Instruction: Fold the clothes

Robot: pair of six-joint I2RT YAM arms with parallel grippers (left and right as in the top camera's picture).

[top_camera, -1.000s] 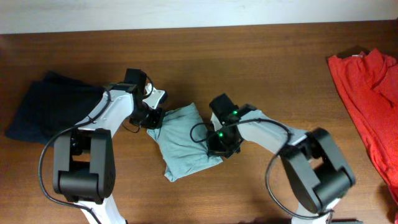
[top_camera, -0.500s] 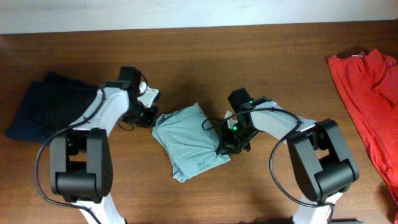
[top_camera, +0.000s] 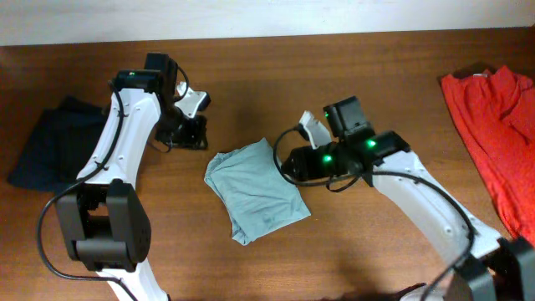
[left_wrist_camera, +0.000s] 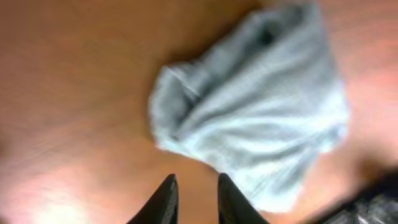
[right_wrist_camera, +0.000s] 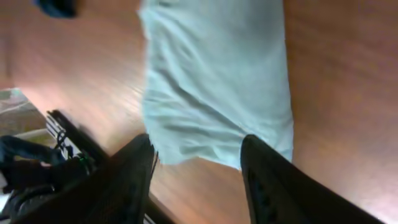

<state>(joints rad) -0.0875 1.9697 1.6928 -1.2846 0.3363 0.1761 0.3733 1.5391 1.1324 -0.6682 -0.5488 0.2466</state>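
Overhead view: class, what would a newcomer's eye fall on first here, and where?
A folded pale blue-green garment lies in the middle of the table, flanked by the left gripper and the right gripper, both open and holding nothing. A bright red garment lies at the far right, and dark navy clothes sit at the far left.

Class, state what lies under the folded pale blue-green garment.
The garment lies flat on the wooden table; bare wood shows all around it. Whatever is beneath or between its folds is hidden.
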